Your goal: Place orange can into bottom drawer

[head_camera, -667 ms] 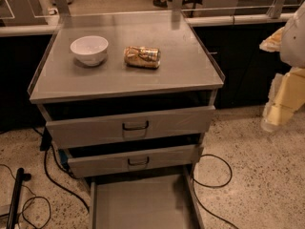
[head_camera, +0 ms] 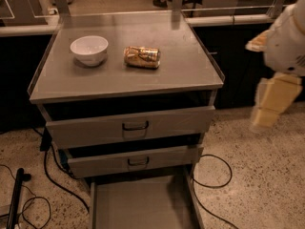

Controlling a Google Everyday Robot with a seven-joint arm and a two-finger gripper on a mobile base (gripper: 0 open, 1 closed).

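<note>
The orange can (head_camera: 142, 57) lies on its side on the grey cabinet top (head_camera: 181, 75), just right of a white bowl (head_camera: 89, 49). The bottom drawer (head_camera: 143, 204) is pulled out at the bottom of the cabinet, and its flat floor is bare. My gripper (head_camera: 272, 104) hangs at the right edge of the view, beside the cabinet and above the level of its top. It is well to the right of the can and holds nothing that I can see.
Two upper grey drawers with dark handles (head_camera: 135, 126) stand slightly pulled out. Black cables (head_camera: 217, 175) loop on the speckled floor on both sides of the cabinet. A dark counter runs behind it.
My arm has shifted slightly left and down at the right edge. The can, the bowl and the drawers have not moved.
</note>
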